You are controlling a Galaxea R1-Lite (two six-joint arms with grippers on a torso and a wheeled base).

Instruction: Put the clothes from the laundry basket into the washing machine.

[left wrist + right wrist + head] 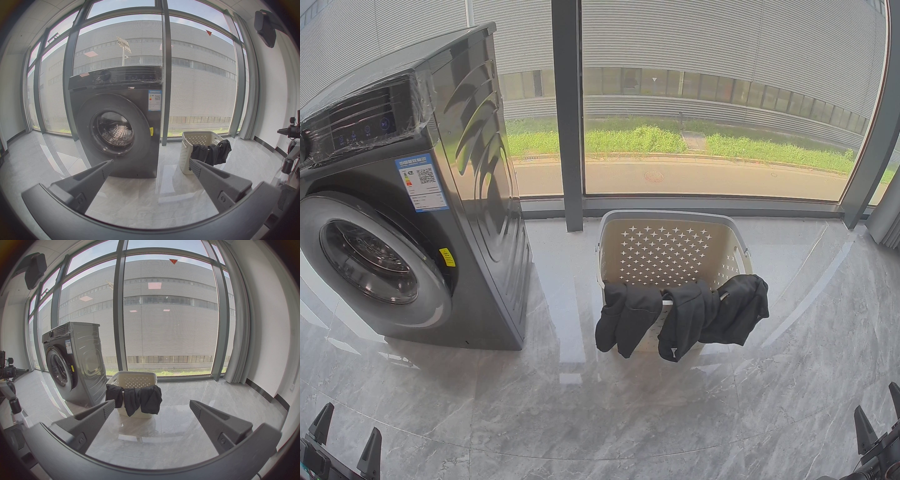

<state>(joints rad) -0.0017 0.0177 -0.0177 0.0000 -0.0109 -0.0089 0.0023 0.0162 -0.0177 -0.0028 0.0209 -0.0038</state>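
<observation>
A cream laundry basket (669, 250) (195, 140) (134, 380) stands on the floor by the window. Black clothes (681, 315) (212, 153) (136, 397) hang over its near rim. To its left stands a dark grey washing machine (475, 187) (125, 125) (84, 358) with its round door (369, 262) (112, 128) closed. My left gripper (347, 434) (150, 165) is open and empty, low at the near left, well short of the machine. My right gripper (878, 412) (150, 405) is open and empty at the near right, far from the basket.
Tall windows with a dark pillar (567, 112) run behind the basket and machine. Glossy grey marble floor (612, 406) stretches between me and both. A curtain (237, 333) hangs at the right corner.
</observation>
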